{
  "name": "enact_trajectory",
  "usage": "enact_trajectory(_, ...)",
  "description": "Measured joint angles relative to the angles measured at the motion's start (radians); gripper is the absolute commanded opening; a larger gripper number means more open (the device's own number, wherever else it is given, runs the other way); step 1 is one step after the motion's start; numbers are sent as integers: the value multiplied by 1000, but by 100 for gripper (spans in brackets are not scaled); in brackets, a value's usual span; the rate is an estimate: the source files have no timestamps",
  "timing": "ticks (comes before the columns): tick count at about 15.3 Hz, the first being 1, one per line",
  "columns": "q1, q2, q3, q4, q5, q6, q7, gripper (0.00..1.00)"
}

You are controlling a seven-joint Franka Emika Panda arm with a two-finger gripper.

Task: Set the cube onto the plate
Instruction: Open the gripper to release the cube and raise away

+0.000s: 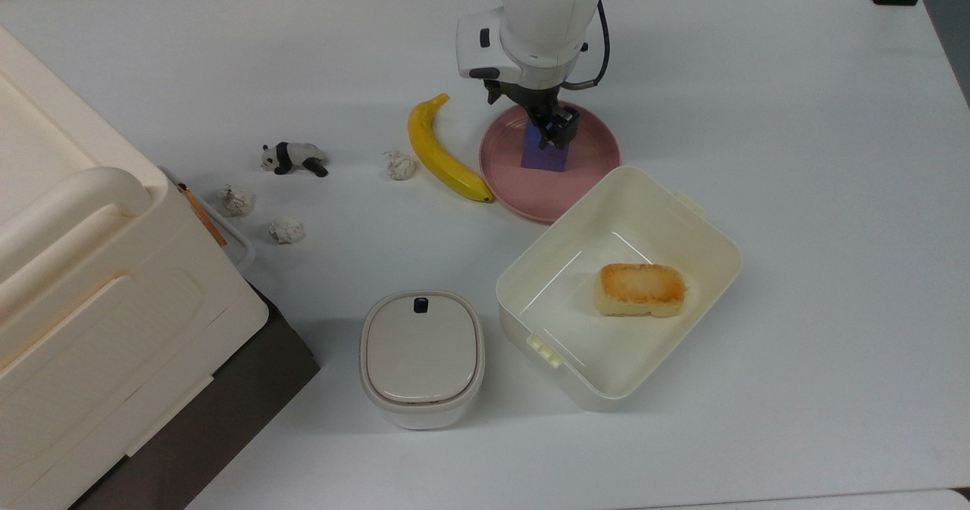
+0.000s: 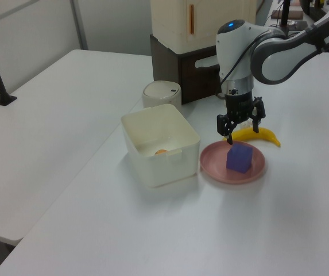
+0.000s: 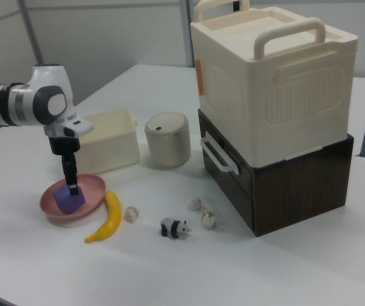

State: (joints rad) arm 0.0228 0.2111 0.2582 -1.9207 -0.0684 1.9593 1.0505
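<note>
Cube [image 2: 239, 157] at rest on the plate [image 2: 215, 167], flat on its base, clear of the rim all round in the left view. Placement judged complete; only the retreat of the claw remains.

Claw [image 2: 241, 123] directly above the cube, fingers spread apart, nothing held. Visible gap between fingertips and the cube's top face in the left view; in the top view, claw [image 1: 551, 132] overlapping the cube [image 1: 544, 155], so vertical alignment confirmed, contact not.

Relation governing the next move: cube straight below the claw, so exit path straight up. No sideways travel advised until the fingertips stand well above the cube's top, to avoid a knock off the plate [image 1: 583, 161].

Surroundings, taken from the plate:
- Banana [image 1: 443, 153] just beside the plate, on the top view's left, long axis roughly along the rim.
- Cream tub [image 1: 617, 286] with its corner touching or almost touching the plate's rim, on the near side in the top view; bread piece [image 1: 641, 289] inside.
- Open desk [image 1: 758, 101] on the top view's right of the plate and beyond it.

Cube [image 3: 69, 198] also seated within the plate [image 3: 96, 190] in the right view.
</note>
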Motion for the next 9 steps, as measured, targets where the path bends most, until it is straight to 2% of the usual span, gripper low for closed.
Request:
enact_trajectory(3,-38,-13,-1,63,0,-137,-79,100)
enact_trajectory(7,-146,-72,-18,212,15,-350,-356,100)
enact_trajectory(9,-176,-117,-49,273,30,-434,-517,100)
